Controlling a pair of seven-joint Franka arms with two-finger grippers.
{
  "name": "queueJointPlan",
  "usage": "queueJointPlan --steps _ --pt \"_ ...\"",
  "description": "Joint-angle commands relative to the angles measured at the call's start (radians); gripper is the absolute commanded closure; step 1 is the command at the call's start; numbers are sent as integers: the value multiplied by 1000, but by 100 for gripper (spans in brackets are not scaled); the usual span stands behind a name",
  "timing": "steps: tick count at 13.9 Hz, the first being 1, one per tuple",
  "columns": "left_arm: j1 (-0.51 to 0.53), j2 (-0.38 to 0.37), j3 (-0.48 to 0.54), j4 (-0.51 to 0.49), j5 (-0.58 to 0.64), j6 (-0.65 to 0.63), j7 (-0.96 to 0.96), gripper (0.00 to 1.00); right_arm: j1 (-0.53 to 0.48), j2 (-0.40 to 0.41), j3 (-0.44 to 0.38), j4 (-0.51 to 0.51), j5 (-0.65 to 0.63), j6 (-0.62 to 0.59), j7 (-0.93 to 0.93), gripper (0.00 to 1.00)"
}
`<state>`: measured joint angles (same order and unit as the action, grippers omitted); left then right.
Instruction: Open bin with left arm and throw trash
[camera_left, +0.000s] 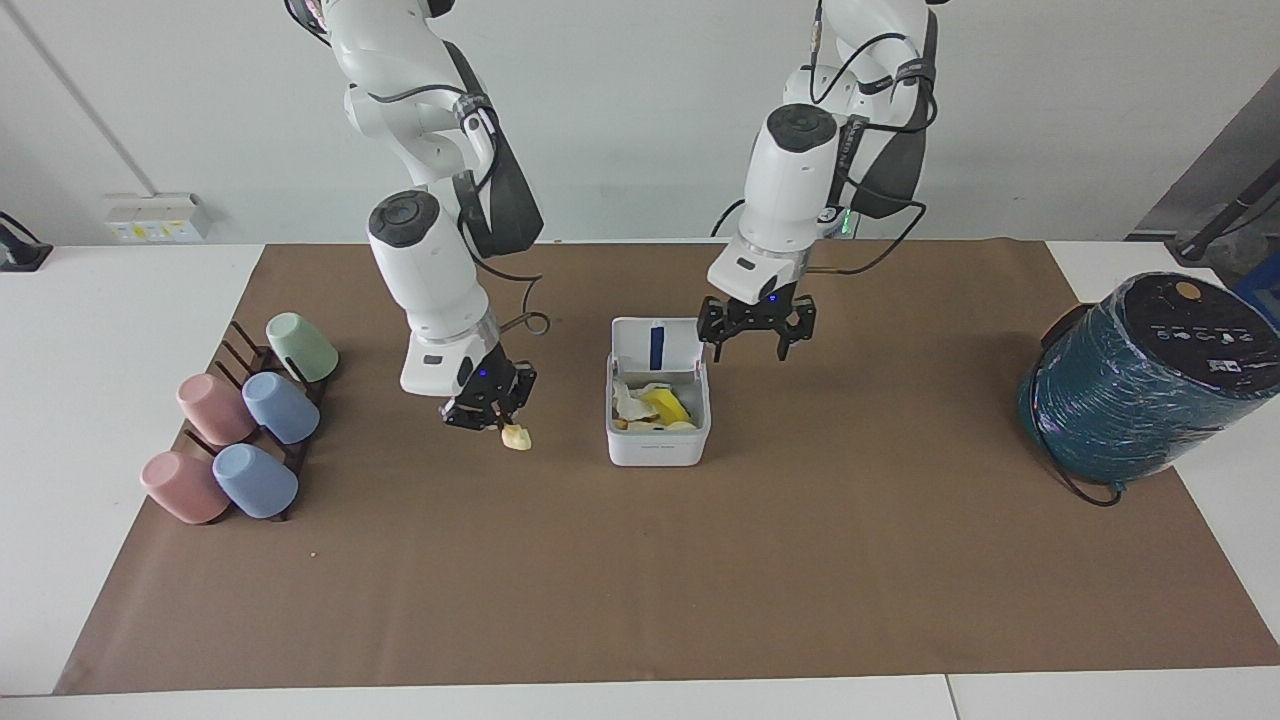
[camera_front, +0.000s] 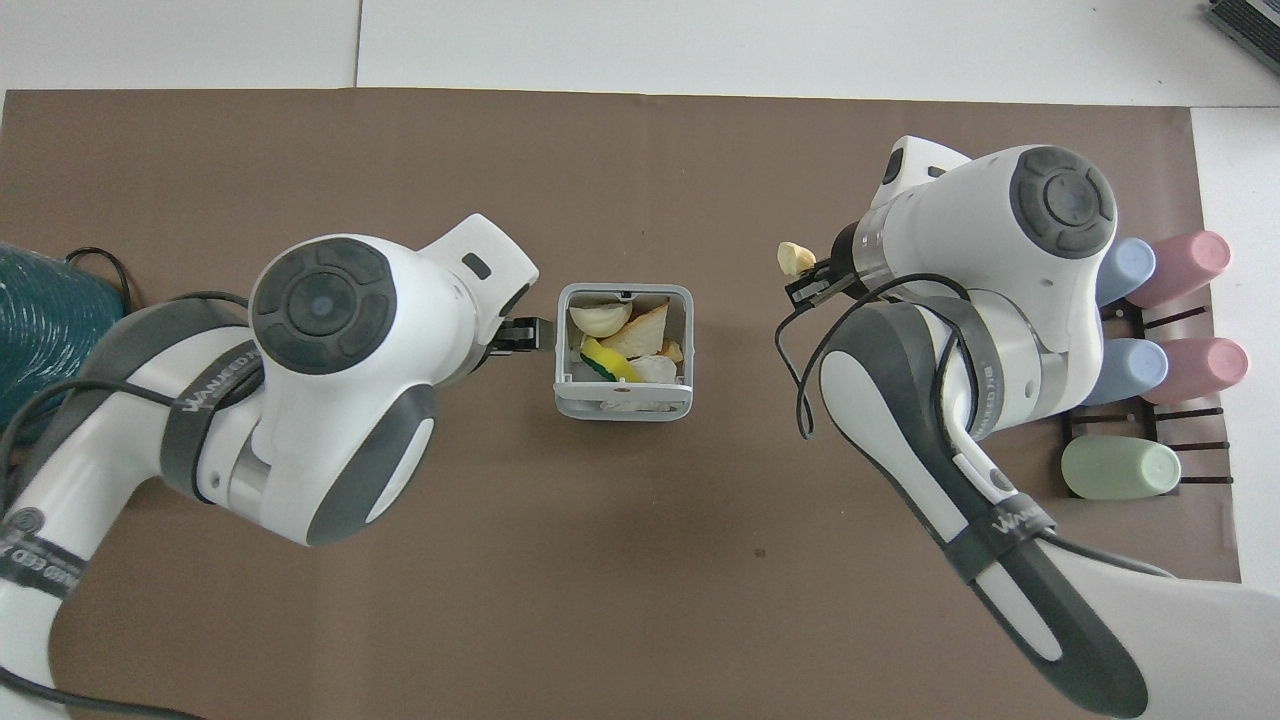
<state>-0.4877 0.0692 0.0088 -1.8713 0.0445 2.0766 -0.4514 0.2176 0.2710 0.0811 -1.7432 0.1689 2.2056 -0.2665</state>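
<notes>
The white bin (camera_left: 657, 450) stands mid-mat with its lid (camera_left: 655, 345) up, blue strip showing. Several cream and yellow trash scraps (camera_left: 655, 405) lie inside; the overhead view shows the bin (camera_front: 622, 411) and these scraps (camera_front: 620, 335) too. My left gripper (camera_left: 750, 352) is open and empty, raised beside the lid toward the left arm's end; the overhead view shows it (camera_front: 522, 335) next to the bin. My right gripper (camera_left: 492, 420) is shut on a cream scrap (camera_left: 517, 438), held above the mat beside the bin. The overhead view shows this gripper (camera_front: 812, 283) and its scrap (camera_front: 795, 257).
A rack of pastel cups (camera_left: 245, 430) lies at the right arm's end, seen from overhead as well (camera_front: 1130, 360). A big teal wrapped cylinder (camera_left: 1140, 380) stands at the left arm's end. A brown mat (camera_left: 640, 580) covers the table.
</notes>
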Motion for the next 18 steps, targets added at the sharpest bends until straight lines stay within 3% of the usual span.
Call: queueJointPlan --steps 1,3,8,14,15,16,18 --pt "88 -110 -6 -94 5 -20 62 0 37 17 25 31 89 0 113 100" --pt "185 -150 -4 -95 5 -38 217 0 98 17 26 27 93 38 255 100" --pt "316 -152 2 50 2 -182 416 0 230 16 26 14 95 54 548 100" --pt "412 -102 3 294 -11 -387 536 0 236 24 26 -12 93 74 553 98" --pt "417 -82 3 331 -9 -421 537 0 236 24 26 -10 93 74 553 86" --pt "419 -74 5 352 -9 -440 539 0 236 24 26 -10 93 74 553 64" --pt "425 -81 5 356 -11 -441 539 0 238 22 26 -10 93 74 556 37"
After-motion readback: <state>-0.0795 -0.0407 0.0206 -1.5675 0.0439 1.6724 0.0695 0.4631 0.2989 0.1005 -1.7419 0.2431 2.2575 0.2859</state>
